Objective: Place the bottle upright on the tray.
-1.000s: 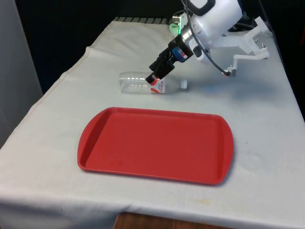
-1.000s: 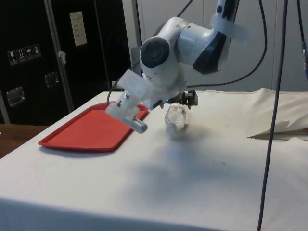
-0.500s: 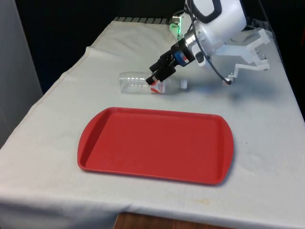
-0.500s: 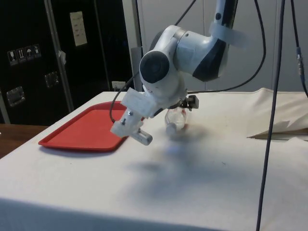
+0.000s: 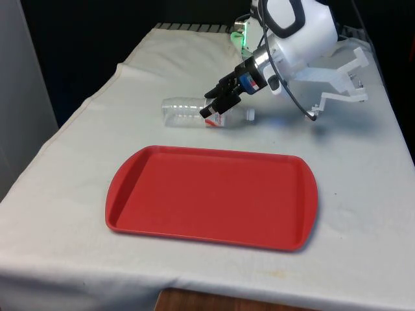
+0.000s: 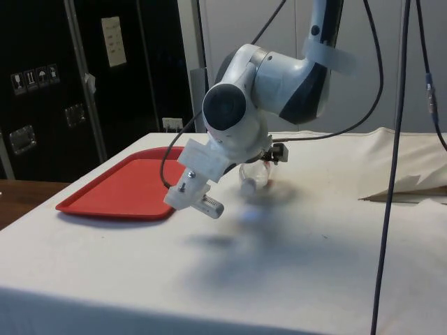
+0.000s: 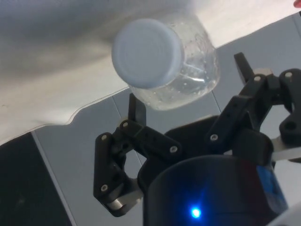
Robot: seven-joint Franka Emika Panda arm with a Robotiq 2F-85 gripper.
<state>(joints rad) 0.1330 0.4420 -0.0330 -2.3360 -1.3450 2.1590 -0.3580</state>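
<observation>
A clear plastic bottle (image 5: 185, 112) with a red-and-white label and a white cap (image 5: 250, 115) lies on its side on the white cloth, just behind the red tray (image 5: 207, 194). My gripper (image 5: 209, 110) reaches in low from the cap end, at the bottle's labelled part. In the wrist view the cap (image 7: 146, 52) faces the camera and the bottle (image 7: 193, 70) sits just beyond my two spread fingertips (image 7: 137, 109), so my gripper (image 7: 188, 89) is open but not yet around it. In the side view the bottle (image 6: 255, 176) lies behind the arm, to the right of the tray (image 6: 126, 188).
The tray bears nothing and lies near the table's front edge. A rumpled fold of cloth (image 6: 405, 188) lies at the side view's right. Cables (image 6: 391, 139) hang beside the arm. The table's edge (image 5: 84, 103) drops off at the front view's left.
My wrist has tilted flatter and the fingers have slid lower beside the bottle's label. The bottle and tray have not moved.
</observation>
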